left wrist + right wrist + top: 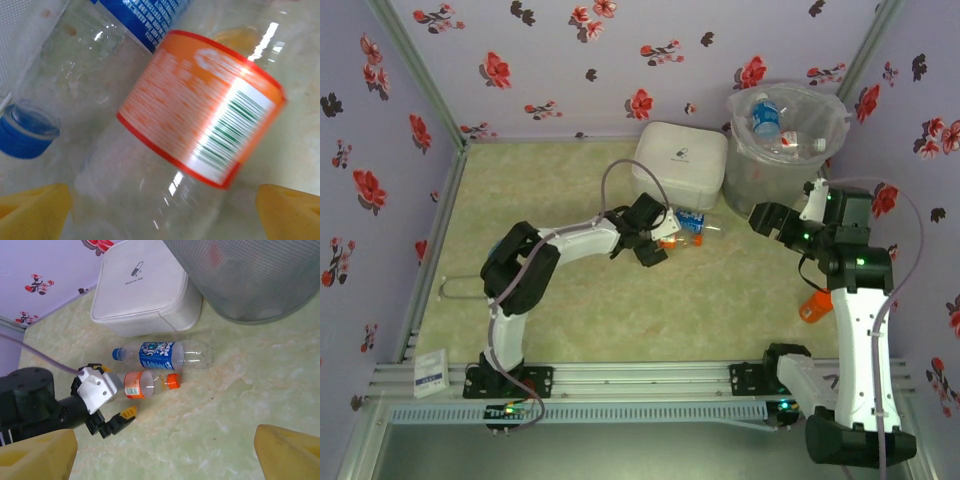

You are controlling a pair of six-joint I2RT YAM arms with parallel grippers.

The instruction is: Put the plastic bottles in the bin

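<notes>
The orange-labelled bottle [149, 385] lies on its side on the table [240, 405] before the white box [140, 290], cap pointing away from the left gripper [162, 215]. We see that gripper's parted jaws flanking the bottle's base. The right gripper [162, 455], equally wide and empty, hangs by the bin [760, 180].

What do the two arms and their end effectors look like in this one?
The left arm and right arm have white links and black joints. A greyish cable loops over the left; small green lights dot the right. The left end effector and right end effector are black, with yellow finger pads.
</notes>
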